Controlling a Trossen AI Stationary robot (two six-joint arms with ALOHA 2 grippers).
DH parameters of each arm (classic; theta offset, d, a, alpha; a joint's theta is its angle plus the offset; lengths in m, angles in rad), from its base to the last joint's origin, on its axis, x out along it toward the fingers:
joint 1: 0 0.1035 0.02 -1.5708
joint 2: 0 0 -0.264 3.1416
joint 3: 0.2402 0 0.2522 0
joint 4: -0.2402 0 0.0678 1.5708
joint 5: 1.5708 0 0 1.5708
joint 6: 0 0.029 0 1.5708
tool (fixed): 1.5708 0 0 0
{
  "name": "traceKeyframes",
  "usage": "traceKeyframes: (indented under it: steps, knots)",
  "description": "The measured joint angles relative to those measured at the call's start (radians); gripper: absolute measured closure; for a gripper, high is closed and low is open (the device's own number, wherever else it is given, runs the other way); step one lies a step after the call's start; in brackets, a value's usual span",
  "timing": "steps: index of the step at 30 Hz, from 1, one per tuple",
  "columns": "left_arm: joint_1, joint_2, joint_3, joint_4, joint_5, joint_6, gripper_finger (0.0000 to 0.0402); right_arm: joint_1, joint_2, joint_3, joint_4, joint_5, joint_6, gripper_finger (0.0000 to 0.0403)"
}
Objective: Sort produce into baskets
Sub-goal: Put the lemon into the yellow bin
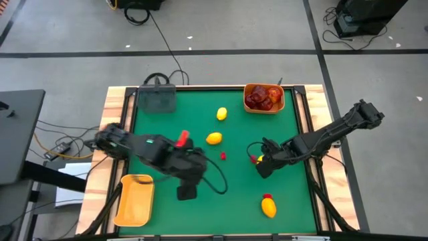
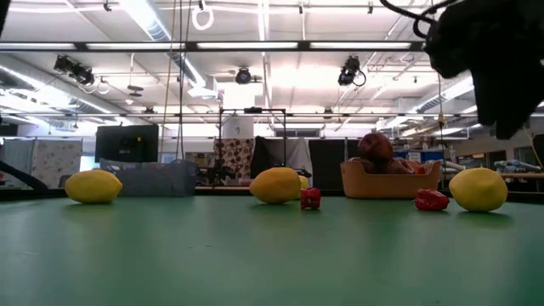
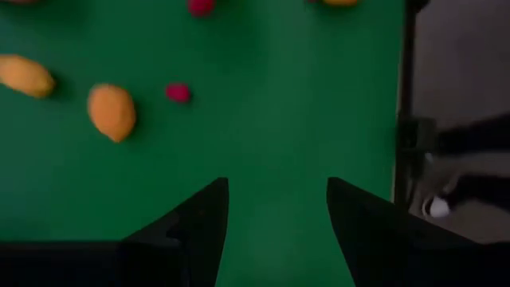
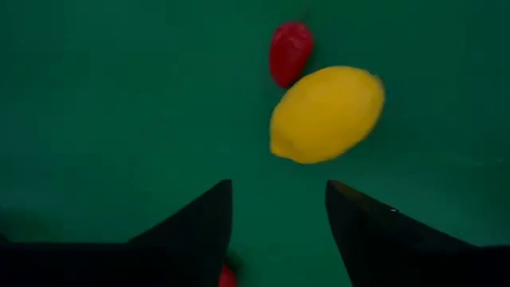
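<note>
My left gripper [image 1: 187, 193] [image 3: 279, 215] hangs open over bare green table near the front, right of an orange basket [image 1: 136, 199]. My right gripper [image 1: 263, 169] [image 4: 279, 215] stands open over the table's right half, nothing between its fingers. A small red bit [image 4: 227, 277] lies close by one of its fingers. Ahead of it, a lemon [image 4: 327, 114] [image 1: 268, 207] lies on the table with a red bit [image 4: 288, 52] beside it. Two more lemons [image 1: 221, 114] [image 1: 214, 138] and a red bit [image 1: 223, 155] lie mid-table. Dark red fruits fill the far orange basket [image 1: 264, 98].
A dark grey tray [image 1: 155, 100] stands at the far left, cables behind it. Wooden rails [image 1: 114, 134] frame the green mat. In the low view, a dark arm [image 2: 484, 59] hangs at the upper right above the row of lemons [image 2: 276, 185]. Open mat lies along the near edge.
</note>
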State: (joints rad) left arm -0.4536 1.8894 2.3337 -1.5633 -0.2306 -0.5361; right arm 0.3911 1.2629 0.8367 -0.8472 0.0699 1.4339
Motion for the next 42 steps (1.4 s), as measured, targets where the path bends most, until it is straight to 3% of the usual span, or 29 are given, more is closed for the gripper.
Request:
traceKeyframes:
  steps: [4,9,14,20,27,38,42]
  knots:
    - [-0.054,-0.084,0.0,-0.001,-0.101,-0.038,0.0184,0.016,0.0,-0.042,0.091,0.038,0.136,0.0137]
    - [-0.093,-0.133,0.0,-0.008,-0.17,-0.022,0.0184,0.019,0.0,-0.068,0.065,0.076,0.26,0.0093]
    - [-0.077,-0.15,0.0,-0.003,-0.169,0.071,0.0184,0.018,0.008,-0.151,0.097,0.076,0.39,0.0076]
    - [-0.021,-0.15,-0.001,0.082,-0.115,0.164,0.0184,0.013,0.01,-0.239,0.271,0.127,0.42,0.0083]
    - [0.091,-0.15,-0.108,0.583,0.108,0.342,0.0184,-0.007,0.01,-0.276,0.256,0.138,0.469,0.0113]
    - [0.265,-0.147,-0.654,1.29,0.416,0.26,0.0184,-0.022,0.01,-0.279,0.254,0.149,0.477,0.0135]
    - [0.307,-0.17,-0.851,1.482,0.433,0.216,0.0184,-0.026,0.01,-0.279,0.252,0.166,0.481,0.0133]
